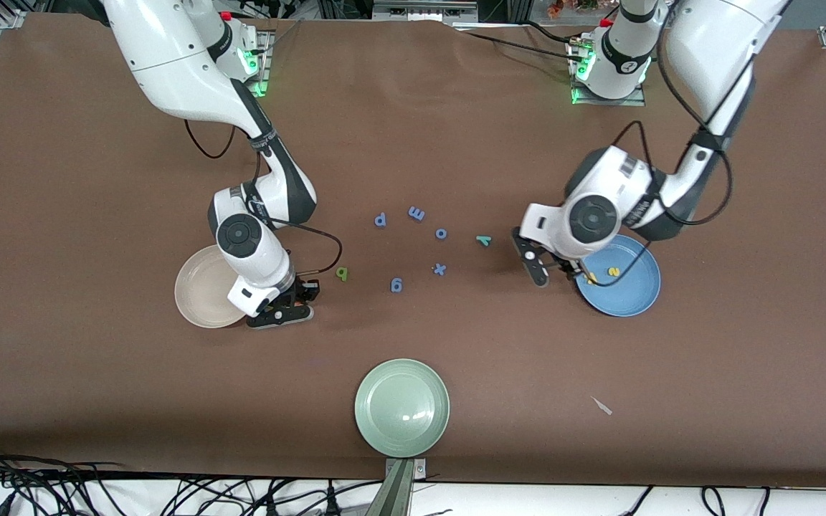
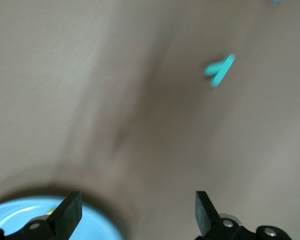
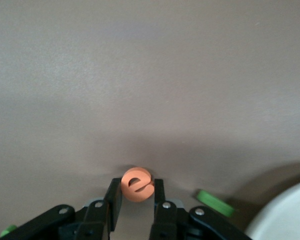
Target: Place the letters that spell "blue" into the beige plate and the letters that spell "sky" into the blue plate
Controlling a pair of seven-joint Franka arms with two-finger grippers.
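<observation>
Layout at my two pincers

My right gripper (image 3: 135, 197) sits just beside the beige plate (image 1: 198, 290), fingers either side of the e (image 3: 137, 184); my left gripper (image 1: 555, 269) hangs at the blue plate's (image 1: 632, 297) rim, two letters (image 1: 603, 274) in it, the y (image 1: 483, 241) nearby.

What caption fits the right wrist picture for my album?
The right tool pinches the orange e just above the brown table.
</observation>
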